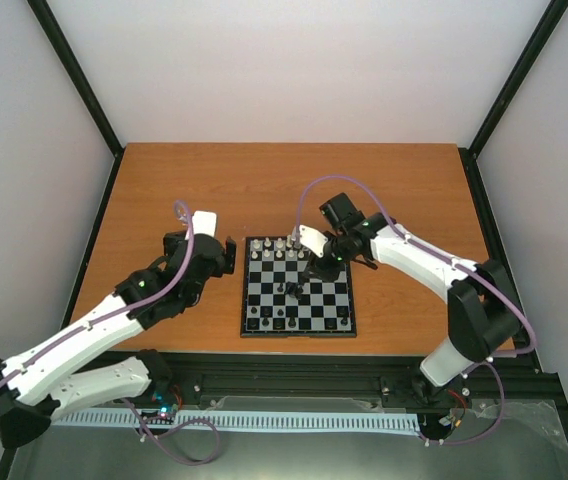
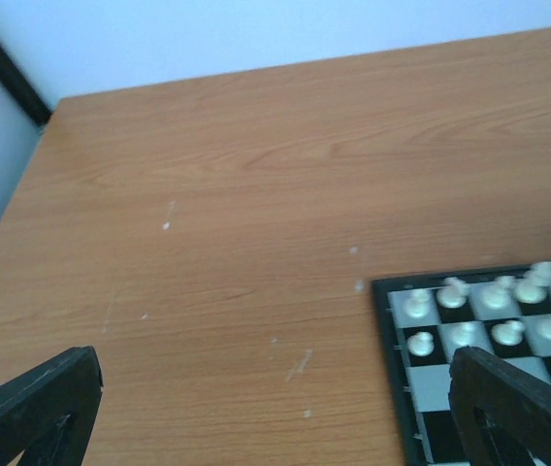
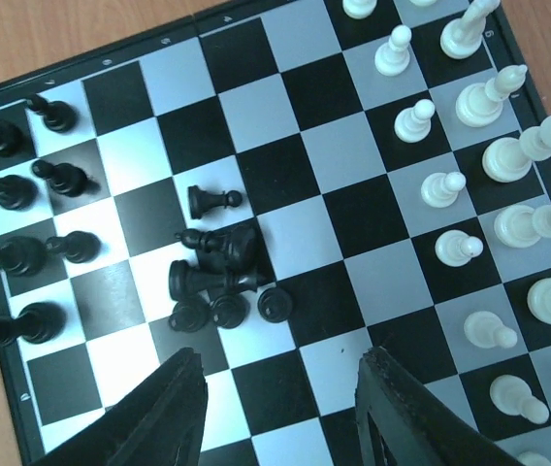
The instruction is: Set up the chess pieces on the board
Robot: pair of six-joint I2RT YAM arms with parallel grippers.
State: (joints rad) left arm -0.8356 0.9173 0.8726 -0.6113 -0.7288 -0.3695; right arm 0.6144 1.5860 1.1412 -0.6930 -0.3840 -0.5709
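Risk, crowding: the heap of black pieces point(image 3: 215, 277) sits packed together mid-board, some apparently lying down. I judge that closing on 1 could knock or drag its neighbours.
Risk, sweep: the white pieces point(image 3: 502, 160) stand in 2 tight rows along the far edge. A careless pass of the arm could topple them.
Right claw point(image 3: 280, 413): wide open and empty. It hovers over the board point(image 1: 297, 334) just beside the heap, and I see it touching nothing.
Left claw point(image 2: 275, 417): wide open, holding nothing, over the bare table point(image 2: 208, 243) just beside the board's left edge.
Board: mid-table, between both arms.
Black pieces at home point(image 3: 14, 257): some line the near edge. The rest wait in the heap.
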